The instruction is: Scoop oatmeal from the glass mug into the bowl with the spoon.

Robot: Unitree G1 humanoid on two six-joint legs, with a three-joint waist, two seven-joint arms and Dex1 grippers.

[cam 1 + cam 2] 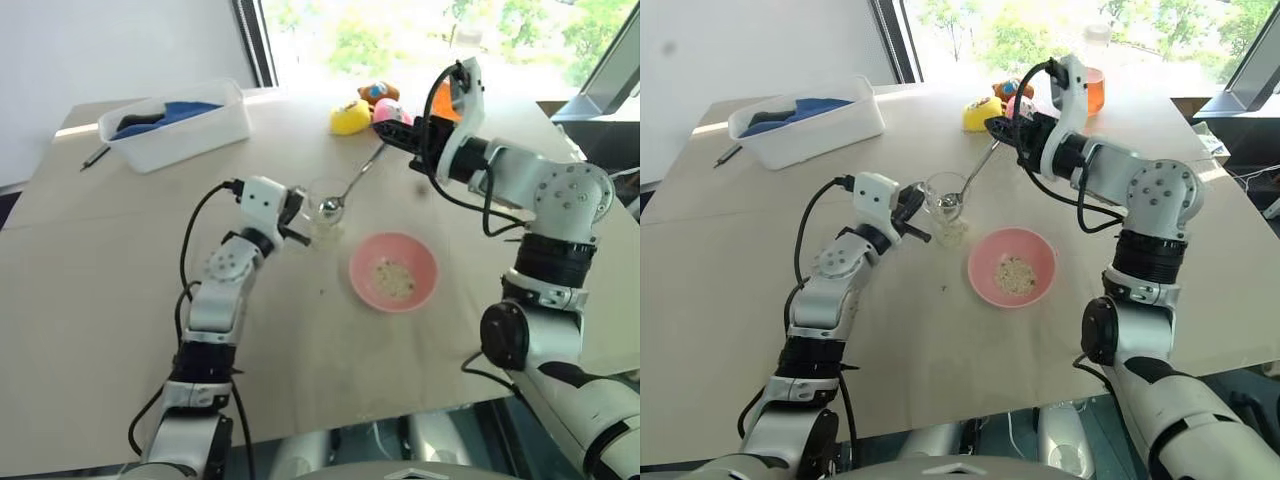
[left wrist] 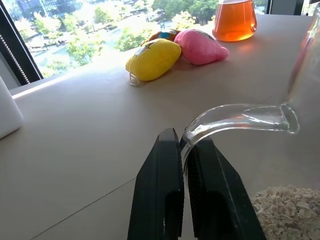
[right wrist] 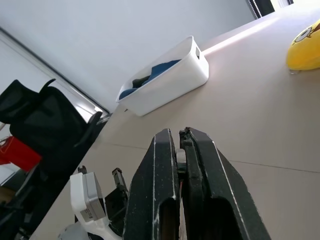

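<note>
The clear glass mug (image 1: 325, 203) stands upright near the middle of the table, with pale oatmeal (image 2: 287, 210) at its bottom. My left gripper (image 1: 298, 215) is shut on the mug's curved handle (image 2: 235, 117). The silver spoon (image 1: 356, 178) slants down from my right gripper (image 1: 385, 132), which is shut on the end of its handle. The spoon's head (image 1: 329, 207) sits at the mug's mouth. Just right of the mug lies the pink bowl (image 1: 362, 262), with a small clump of oatmeal (image 1: 393, 279) inside it.
A white tub (image 1: 180, 122) holding blue cloth stands at the back left, with a dark pen (image 1: 95, 156) beside it. A yellow toy (image 1: 350, 117), a pink toy (image 2: 200, 46) and an orange tumbler (image 2: 235, 20) stand along the far edge by the window.
</note>
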